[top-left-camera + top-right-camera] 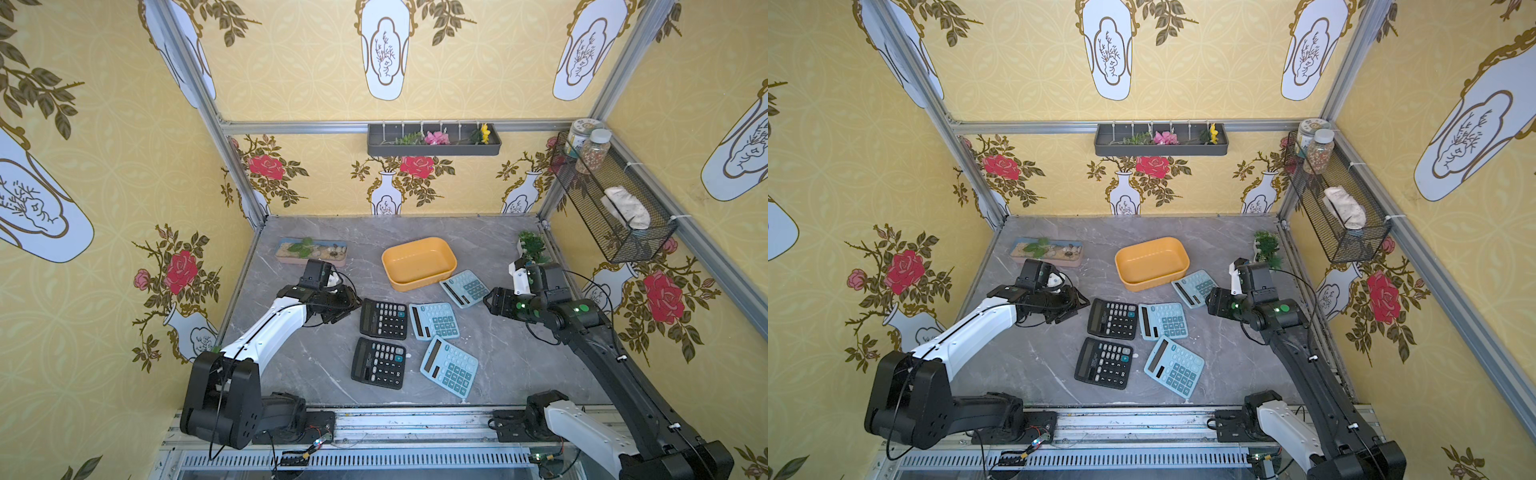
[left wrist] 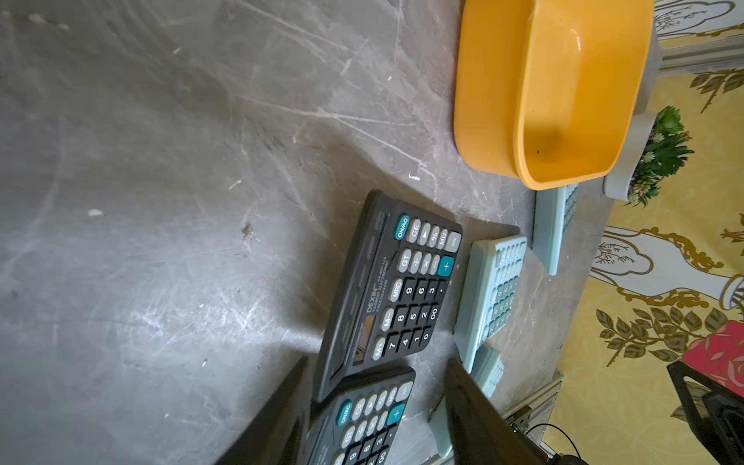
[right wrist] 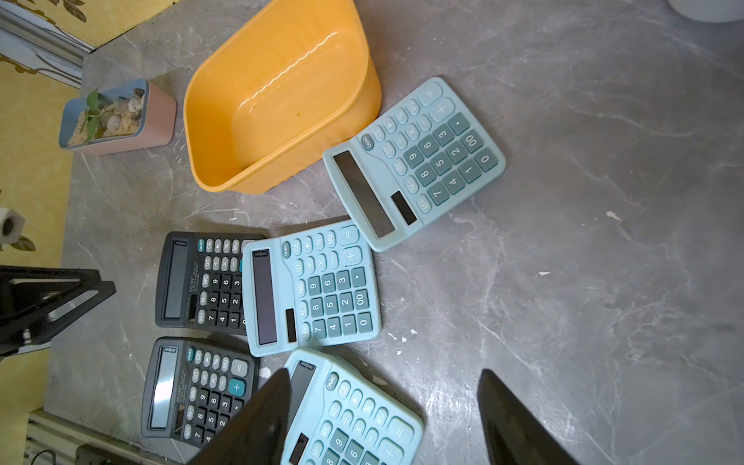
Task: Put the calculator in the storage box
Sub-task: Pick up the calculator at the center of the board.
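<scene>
Grey marble tabletop (image 1: pixel 519 353), yellow floral walls on three sides. Storage box (image 1: pixel 419 282) sits mouth-up and empty toward the back; none of the five calculators is in it yet. All five lie flat, keys up, on the robot's side of the box. First blue calculator (image 1: pixel 464 288) sits at the box's corner on the right arm's side, its top edge touching the box or tucked just under the rim; cannot tell which. Second blue calculator (image 1: pixel 434 321) and first black calculator (image 1: pixel 383 318) lie side by side a little farther from the box. Second black calculator (image 1: pixel 379 363) and third blue calculator (image 1: pixel 449 366) lie farthest from it. Left gripper (image 1: pixel 349 309) hovers low just beside the first black calculator, jaws apart, holding nothing. Its wrist view looks between the fingers onto the black pair, so I judge it is lining up an edge pinch there. Right gripper (image 1: pixel 490 303) hovers just beside the first blue calculator, jaws likewise apart and empty. Judgement: each arm covers its own flank of the cluster, and the flat bodies offer only thin edges to grip. Planter tray (image 1: pixel 311 250) and potted plant (image 1: pixel 532 245) flank the box, clear of the work.
</scene>
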Controlling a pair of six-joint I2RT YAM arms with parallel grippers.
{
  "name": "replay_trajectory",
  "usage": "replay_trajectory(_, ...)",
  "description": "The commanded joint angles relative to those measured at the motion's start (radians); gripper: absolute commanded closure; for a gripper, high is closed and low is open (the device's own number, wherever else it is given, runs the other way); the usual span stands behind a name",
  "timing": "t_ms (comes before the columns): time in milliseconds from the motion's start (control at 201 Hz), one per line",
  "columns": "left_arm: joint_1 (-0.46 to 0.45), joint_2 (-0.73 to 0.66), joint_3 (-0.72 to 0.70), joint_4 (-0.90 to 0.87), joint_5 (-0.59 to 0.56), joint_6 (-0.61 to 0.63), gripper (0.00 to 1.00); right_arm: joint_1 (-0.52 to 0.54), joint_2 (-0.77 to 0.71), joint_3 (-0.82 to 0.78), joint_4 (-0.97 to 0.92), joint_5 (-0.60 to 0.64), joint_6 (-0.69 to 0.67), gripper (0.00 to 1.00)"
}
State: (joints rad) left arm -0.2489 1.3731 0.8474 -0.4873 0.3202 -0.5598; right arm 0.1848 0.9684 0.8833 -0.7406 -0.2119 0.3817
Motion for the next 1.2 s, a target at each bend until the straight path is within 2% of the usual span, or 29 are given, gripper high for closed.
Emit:
replay_trajectory(0,-0.005,0.04,0.014,0.025,0.022,0.028,0.46,0.001,-0.001,-0.013,-0.002,-0.031,0.01,0.27)
replay_trajectory(433,-0.022,0.182,0.039,0.074,0.035,0.049,0.51,0.001,0.001,-0.044,0.003,-0.05,0.008,0.27)
replay_trajectory(762,-0.048,0.241,0.024,0.118,0.04,0.038,0.57,-0.001,0.007,-0.051,0.006,-0.053,-0.001,0.32)
replay_trajectory(1200,-0.052,0.224,-0.008,0.132,0.014,0.01,0.84,-0.001,0.002,-0.06,0.006,-0.045,-0.003,0.37)
